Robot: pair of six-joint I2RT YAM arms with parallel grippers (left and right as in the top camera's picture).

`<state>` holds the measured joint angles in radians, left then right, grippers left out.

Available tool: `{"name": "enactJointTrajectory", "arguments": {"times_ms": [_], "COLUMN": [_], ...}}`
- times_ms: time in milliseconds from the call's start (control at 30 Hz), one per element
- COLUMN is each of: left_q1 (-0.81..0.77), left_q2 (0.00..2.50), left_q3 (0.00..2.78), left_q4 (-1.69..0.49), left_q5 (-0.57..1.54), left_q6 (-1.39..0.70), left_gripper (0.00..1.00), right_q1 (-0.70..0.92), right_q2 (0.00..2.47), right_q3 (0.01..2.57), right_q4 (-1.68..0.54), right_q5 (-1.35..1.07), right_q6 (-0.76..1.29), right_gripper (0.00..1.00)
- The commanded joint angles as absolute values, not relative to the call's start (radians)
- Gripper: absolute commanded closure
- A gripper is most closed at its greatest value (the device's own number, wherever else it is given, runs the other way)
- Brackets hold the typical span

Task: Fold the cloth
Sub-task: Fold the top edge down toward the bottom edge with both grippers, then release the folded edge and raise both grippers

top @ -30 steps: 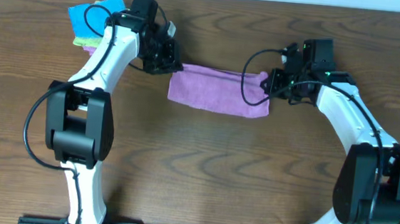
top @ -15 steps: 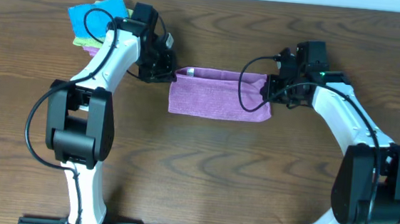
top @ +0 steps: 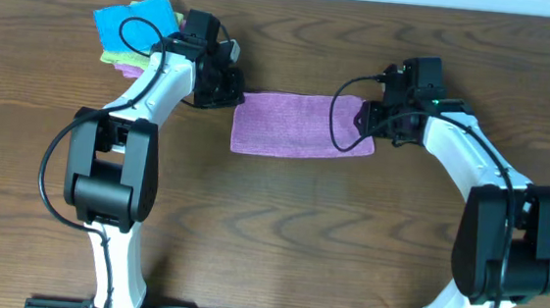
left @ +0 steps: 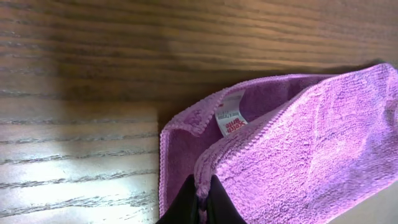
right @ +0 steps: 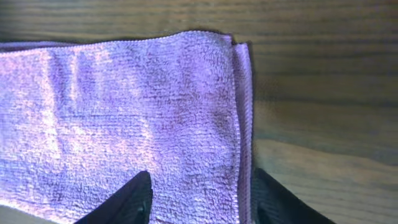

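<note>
Left gripper (left: pixel 202 208) pinches the lilac cloth (top: pixel 302 127) by its top layer near the cloth's left end; see your right gripper (right: pixel 199 199) parted over the opposite end.

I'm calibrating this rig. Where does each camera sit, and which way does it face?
Overhead: above the wooden table, facing straight down; shows left arm, right arm, with left gripper and right gripper at opposite ends of the lilac microfiber cloth.
Left wrist: on the left arm, facing down along its shut fingers, which pinch a cloth corner.
Right wrist: on the right arm, facing down between its open fingers at the cloth's other end.
Shared: every view shows cloth and table.
</note>
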<state>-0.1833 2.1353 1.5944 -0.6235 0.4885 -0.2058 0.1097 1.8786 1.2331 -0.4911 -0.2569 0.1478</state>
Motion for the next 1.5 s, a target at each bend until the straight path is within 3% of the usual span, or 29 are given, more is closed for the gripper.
{"name": "enactJointTrajectory", "arguments": {"times_ms": [0,267,300,367,433,500,833,933,1033,1067,1100,1333,1467], "left_q1": [-0.179,-0.179,-0.179,-0.176,-0.168,-0.157,-0.090,-0.090,-0.103,-0.110,-0.116,-0.194,-0.253], "left_q2": [2.119,2.119,2.119,2.119,2.119,2.119,2.114,2.110,2.106,2.105,2.105,2.105,2.106], "left_q3": [1.592,1.592,1.592,1.592,1.594,1.599,1.697,1.753,1.800,1.807,1.810,1.809,1.807], "left_q4": [-0.623,-0.617,-0.617,-0.617,-0.621,-0.631,-0.741,-0.805,-0.863,-0.872,-0.878,-0.886,-0.874], "left_q5": [0.471,0.461,0.460,0.442,0.419,0.419,0.420,0.420,0.433,0.448,0.465,0.412,0.294], "left_q6": [-0.206,-0.205,-0.205,-0.206,-0.206,-0.206,-0.206,-0.201,-0.202,-0.202,-0.202,-0.202,-0.195], "left_gripper": [0.94,0.94,0.84,0.47,0.18,0.05,0.04,0.05,0.71,0.87,0.94,0.94,0.94], "right_q1": [0.112,0.112,0.112,0.113,0.113,0.113,0.112,0.107,0.096,0.091,0.086,0.047,0.022], "right_q2": [1.889,1.889,1.889,1.889,1.889,1.889,1.851,1.819,1.785,1.773,1.764,1.673,1.628], "right_q3": [1.226,1.226,1.226,1.226,1.226,1.226,1.227,1.226,1.226,1.226,1.226,1.148,0.999], "right_q4": [-0.478,-0.480,-0.495,-0.538,-0.580,-0.603,-0.595,-0.603,-0.623,-0.634,-0.645,-0.655,-0.541], "right_q5": [-0.236,-0.242,-0.245,-0.248,-0.248,-0.248,-0.267,-0.279,-0.315,-0.321,-0.323,-0.323,-0.395], "right_q6": [0.142,0.184,0.186,0.186,0.186,0.186,0.226,0.255,0.270,0.270,0.270,0.300,0.346], "right_gripper": [0.46,0.50,0.50,0.51,0.51,0.51,0.48,0.46,0.51,0.51,0.50,0.48,0.43]}}
